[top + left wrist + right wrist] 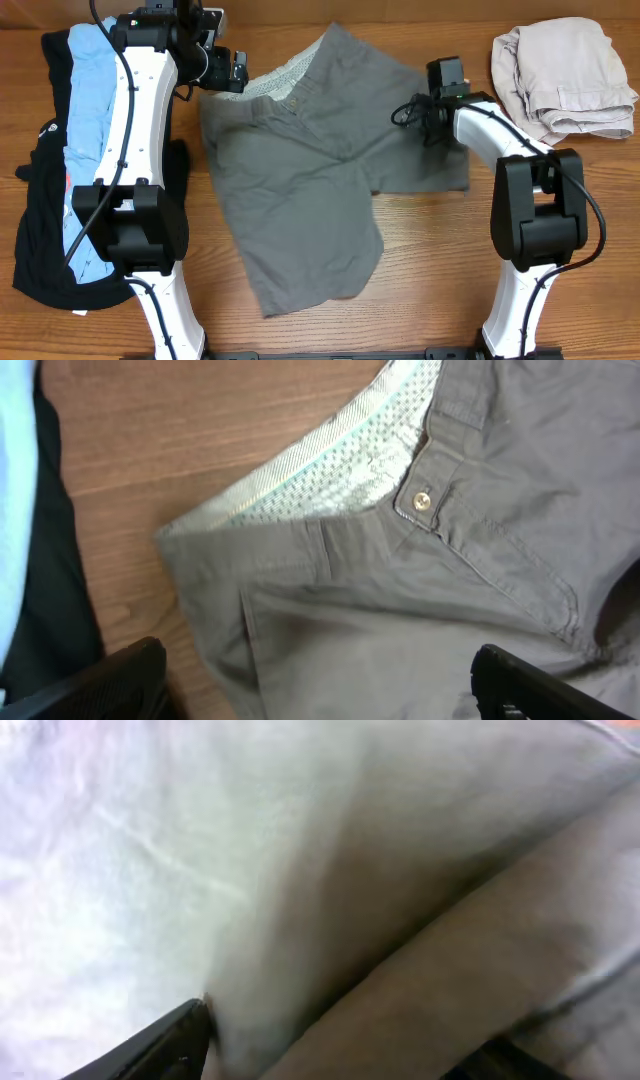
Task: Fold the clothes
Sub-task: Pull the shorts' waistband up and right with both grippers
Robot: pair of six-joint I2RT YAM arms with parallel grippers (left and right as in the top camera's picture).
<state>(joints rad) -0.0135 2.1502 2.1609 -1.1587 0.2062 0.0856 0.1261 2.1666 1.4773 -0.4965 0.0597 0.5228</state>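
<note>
The grey shorts [300,170] lie spread flat mid-table, with the waistband at the back and the pale dotted lining [340,475] showing. My left gripper [232,72] hovers open over the waistband's left corner. In the left wrist view its fingers [100,685] straddle the grey cloth [400,600] below the button [422,501], well apart. My right gripper [415,112] is down on the right leg's edge. In the right wrist view its fingers [170,1040] stand apart with a fold of grey cloth [400,950] between them. A light-blue shirt [85,110] and a black garment [40,230] lie at the left.
A folded beige garment [565,80] sits at the back right corner. The blue shirt and black garment pile lies under and beside the left arm. Bare wooden table [440,260] shows in front of the shorts.
</note>
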